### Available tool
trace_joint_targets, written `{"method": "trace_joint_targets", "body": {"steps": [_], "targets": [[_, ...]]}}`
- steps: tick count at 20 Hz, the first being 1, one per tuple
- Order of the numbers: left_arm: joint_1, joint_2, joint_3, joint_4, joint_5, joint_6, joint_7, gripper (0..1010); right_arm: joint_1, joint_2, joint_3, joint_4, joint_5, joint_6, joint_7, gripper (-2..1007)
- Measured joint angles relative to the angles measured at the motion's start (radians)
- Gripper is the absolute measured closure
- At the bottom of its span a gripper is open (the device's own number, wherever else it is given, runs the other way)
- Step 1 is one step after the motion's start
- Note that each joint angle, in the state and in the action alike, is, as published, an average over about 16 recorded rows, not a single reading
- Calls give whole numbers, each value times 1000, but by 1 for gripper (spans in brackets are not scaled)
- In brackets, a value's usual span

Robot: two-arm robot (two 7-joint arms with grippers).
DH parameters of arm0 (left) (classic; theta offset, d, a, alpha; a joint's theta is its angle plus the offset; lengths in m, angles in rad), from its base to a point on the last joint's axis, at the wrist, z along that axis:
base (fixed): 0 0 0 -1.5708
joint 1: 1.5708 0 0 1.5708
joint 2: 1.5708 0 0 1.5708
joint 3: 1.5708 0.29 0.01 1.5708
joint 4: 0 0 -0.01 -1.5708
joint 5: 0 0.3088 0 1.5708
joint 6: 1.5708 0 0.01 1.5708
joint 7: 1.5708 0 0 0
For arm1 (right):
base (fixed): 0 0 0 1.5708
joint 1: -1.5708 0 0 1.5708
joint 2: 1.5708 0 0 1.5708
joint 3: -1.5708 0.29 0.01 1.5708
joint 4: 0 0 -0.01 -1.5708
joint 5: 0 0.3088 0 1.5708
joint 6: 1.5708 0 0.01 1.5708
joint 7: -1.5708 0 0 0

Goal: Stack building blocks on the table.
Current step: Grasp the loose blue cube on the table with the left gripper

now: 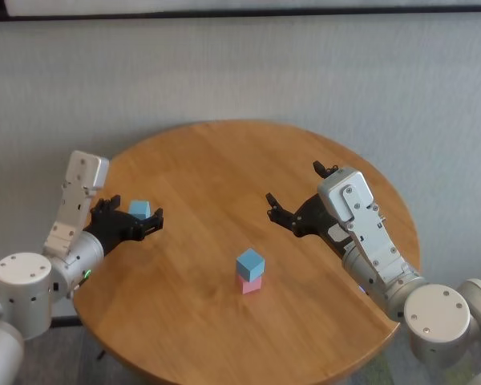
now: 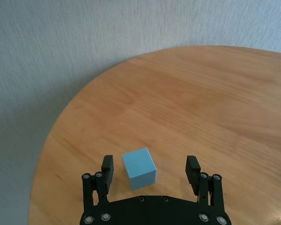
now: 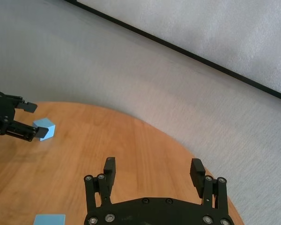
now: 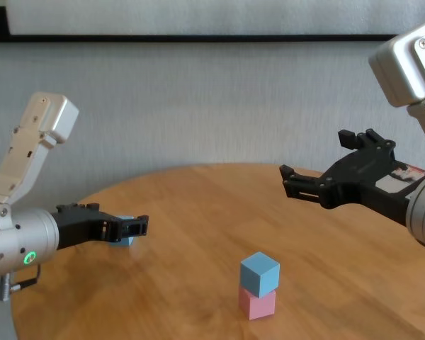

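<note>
Rigidity and lightness are expected of the loose blue block [image 2: 139, 167]; opposite flat faces suit the left gripper's [image 2: 151, 170] spread fingers [image 2: 107, 165].

You have a small two-block stack near the middle of the round wooden table [image 1: 224, 160]: a pale pink cube [image 1: 251, 284] sits flat on the honey-brown top, and a light blue cube [image 1: 250, 263] rests on it, turned slightly askew so its corners overhang. Your second light blue cube [image 1: 139, 209] lies flat on the table well apart, toward the left edge, upright and alone.
</note>
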Motion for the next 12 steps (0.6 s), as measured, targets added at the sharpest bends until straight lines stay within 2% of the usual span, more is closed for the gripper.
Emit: {"method": "trace_joint_targets", "body": {"steps": [12], "targets": [[-25, -18, -21, 68, 6, -28, -35, 10, 0, 0, 0, 0, 0, 0, 0, 0]]}}
